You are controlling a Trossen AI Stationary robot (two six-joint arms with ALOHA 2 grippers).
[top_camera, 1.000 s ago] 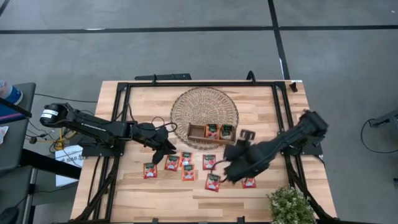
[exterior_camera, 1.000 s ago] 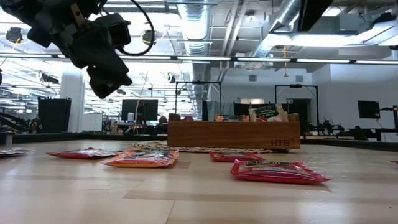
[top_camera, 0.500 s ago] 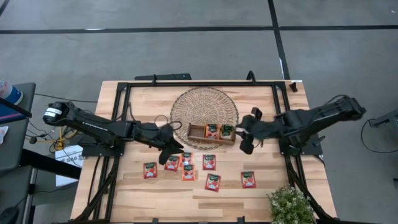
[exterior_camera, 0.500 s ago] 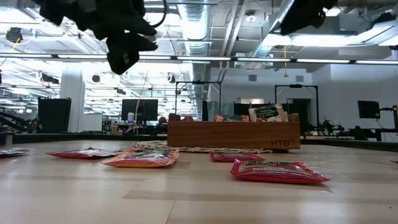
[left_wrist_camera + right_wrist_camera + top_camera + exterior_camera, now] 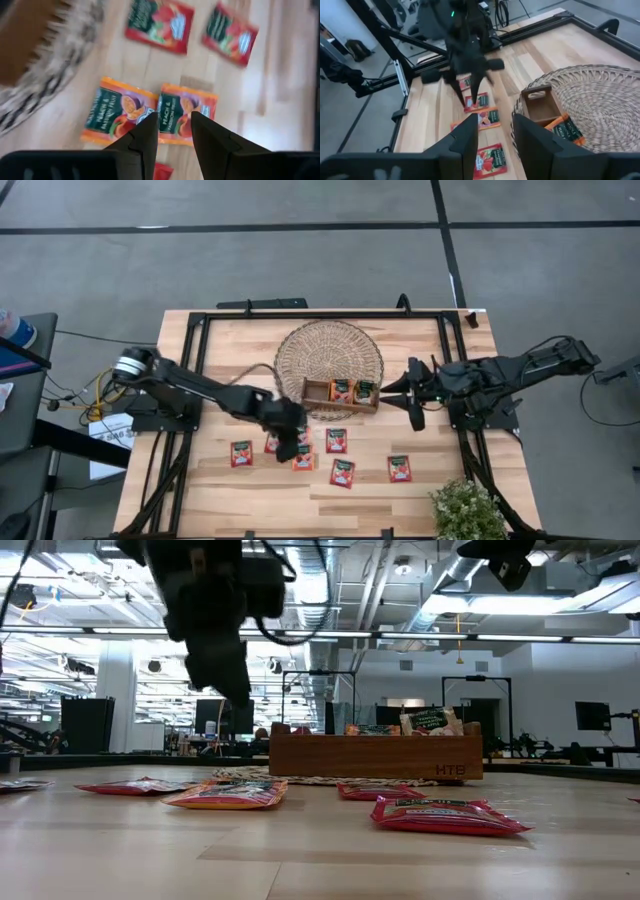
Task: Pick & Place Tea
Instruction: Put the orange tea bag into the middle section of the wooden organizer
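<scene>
**Left arm moves in over the loose tea sachets**

Since half a second ago, the left gripper [image 5: 291, 442] has swung rightward and now hangs above the middle of the loose tea, while the right gripper [image 5: 413, 394] has drawn back slightly to the right of the tray.

Tea sachets [image 5: 337, 441] lie flat on the near half of the wooden table [image 5: 420, 340], seven or so scattered in a loose cluster. Two orange sachets [image 5: 186, 112] sit side by side, directly below the left gripper's fingers [image 5: 209, 136], with red ones [image 5: 160, 23] just beyond. More tea [image 5: 342, 390] stands in the right compartments of the wooden divided tray [image 5: 318, 391], which rests on a round woven mat [image 5: 330, 350].

The left gripper is slightly parted and carries nothing. The right gripper hovers just right of the tray, its fingers [image 5: 530, 137] also apart and empty.

A small potted plant [image 5: 466, 510] stands at the table's near right corner.
</scene>
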